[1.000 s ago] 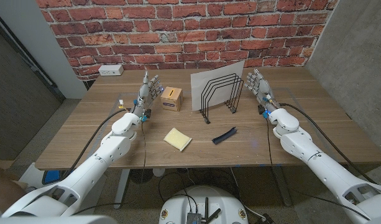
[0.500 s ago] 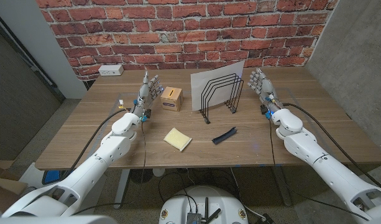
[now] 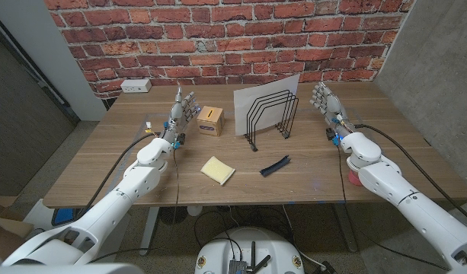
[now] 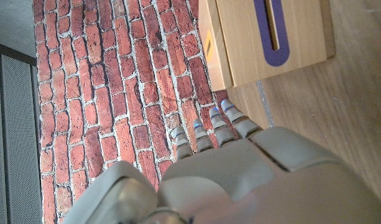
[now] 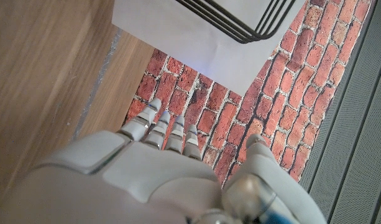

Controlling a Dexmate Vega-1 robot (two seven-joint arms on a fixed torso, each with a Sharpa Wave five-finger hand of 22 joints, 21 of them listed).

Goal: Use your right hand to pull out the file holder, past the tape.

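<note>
The black wire file holder (image 3: 269,119) stands upright at the middle of the table with a white sheet (image 3: 265,97) leaning in its back slot; its wires (image 5: 252,18) and the sheet (image 5: 196,43) also appear in the right wrist view. My right hand (image 3: 327,105) is raised to the right of the holder, a clear gap away, fingers straight and apart, holding nothing. My left hand (image 3: 183,110) stands raised left of the wooden box (image 3: 210,120), empty as well. A faint strip of clear tape (image 3: 330,156) runs across the table on the right.
A yellow sponge (image 3: 218,170) and a short black strap (image 3: 275,165) lie nearer the front edge. The wooden box with a purple slot (image 4: 274,34) sits close to my left hand. A white power strip (image 3: 135,86) lies at the back left by the brick wall.
My right hand and arm have drifted to the right, away from the file holder. The left arm and the objects have not moved.
</note>
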